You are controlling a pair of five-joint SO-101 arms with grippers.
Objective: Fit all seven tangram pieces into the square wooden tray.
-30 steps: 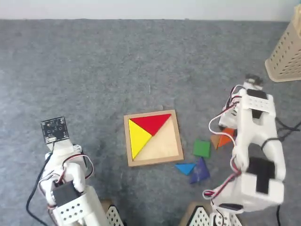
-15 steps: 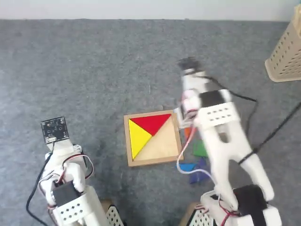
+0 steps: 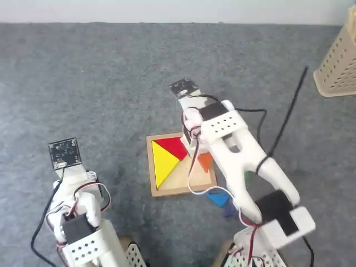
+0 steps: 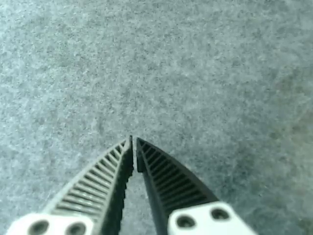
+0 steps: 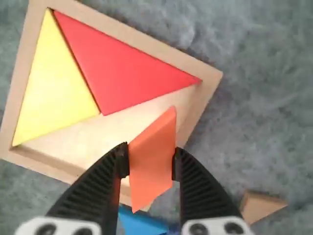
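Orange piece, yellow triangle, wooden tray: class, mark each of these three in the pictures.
orange piece [image 5: 151, 159], right wrist view, middle of its flat face.
yellow triangle [image 5: 54, 90], right wrist view, centre of its face.
wooden tray [image 5: 83, 139], right wrist view, bare floor.

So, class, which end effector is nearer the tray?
Right. The right end effector hangs over the tray, gripping the orange piece; the left end effector sits apart over carpet.

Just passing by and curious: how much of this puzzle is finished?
Done: yellow triangle and red triangle lie in the tray. In hand: the right gripper holds the orange piece over it. To go: blue triangle and tan triangle, at least, wait on the carpet.
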